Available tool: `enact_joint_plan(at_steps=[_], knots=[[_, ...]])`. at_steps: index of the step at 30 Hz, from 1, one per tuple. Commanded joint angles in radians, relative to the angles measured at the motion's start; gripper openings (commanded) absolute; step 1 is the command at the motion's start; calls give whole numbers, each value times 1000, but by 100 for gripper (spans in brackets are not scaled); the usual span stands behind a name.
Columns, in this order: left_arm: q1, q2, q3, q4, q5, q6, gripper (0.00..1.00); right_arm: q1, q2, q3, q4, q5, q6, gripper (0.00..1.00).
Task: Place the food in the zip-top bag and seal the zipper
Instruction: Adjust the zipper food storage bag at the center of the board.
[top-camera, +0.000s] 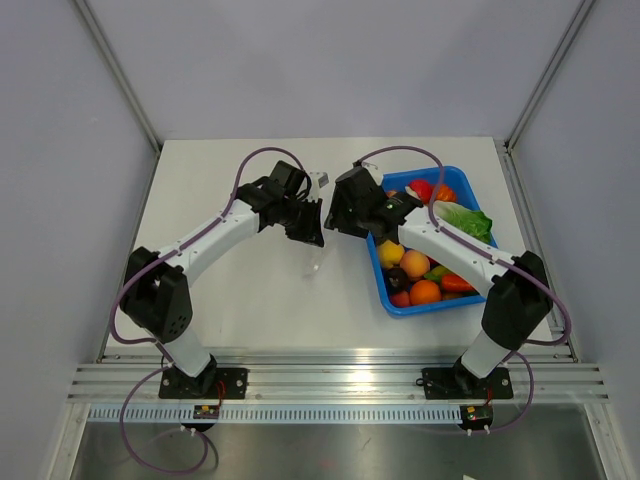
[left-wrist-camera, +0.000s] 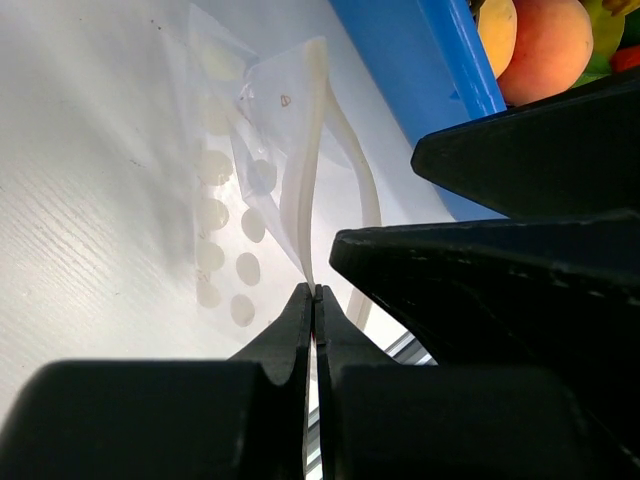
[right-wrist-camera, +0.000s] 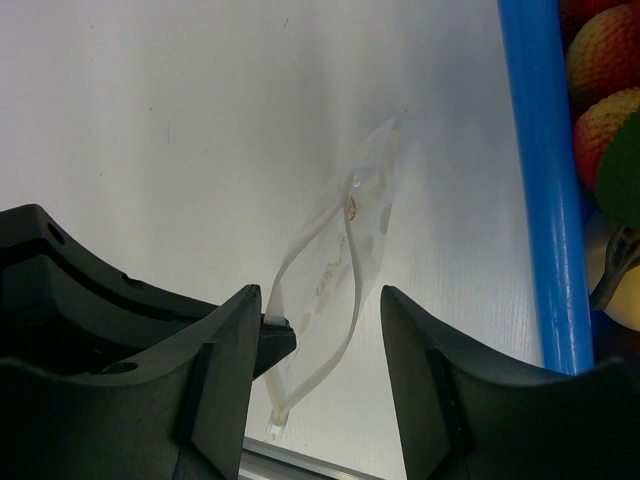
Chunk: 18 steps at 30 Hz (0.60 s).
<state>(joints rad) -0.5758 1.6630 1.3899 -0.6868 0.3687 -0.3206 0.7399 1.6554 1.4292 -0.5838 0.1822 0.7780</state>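
Note:
The clear zip-top bag (left-wrist-camera: 250, 140) hangs above the table with its mouth partly open. My left gripper (left-wrist-camera: 315, 292) is shut on one lip of the zipper strip (left-wrist-camera: 305, 190). It sits at the table's centre in the top view (top-camera: 306, 226). My right gripper (right-wrist-camera: 320, 330) is open, with its fingers on either side of the bag (right-wrist-camera: 345, 245) and not touching it. It faces the left gripper in the top view (top-camera: 334, 216). The food, a dark purple fruit (top-camera: 397, 279), lies in the blue tray (top-camera: 420, 308).
The blue tray also holds orange and peach-coloured fruits (top-camera: 424, 291), a yellow one (top-camera: 390, 252), red pieces and a green cabbage (top-camera: 463, 218). Its blue wall (right-wrist-camera: 540, 180) runs close to the right of the bag and also shows in the left wrist view (left-wrist-camera: 430, 90).

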Motion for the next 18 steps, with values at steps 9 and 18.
enact_joint_plan(at_steps=[9,18], knots=[[-1,-9,34,6,9,-3,0,13,-55,-2,16,4,6,54],[-1,-3,46,0,10,0,0,46,-39,-18,61,-32,9,16]])
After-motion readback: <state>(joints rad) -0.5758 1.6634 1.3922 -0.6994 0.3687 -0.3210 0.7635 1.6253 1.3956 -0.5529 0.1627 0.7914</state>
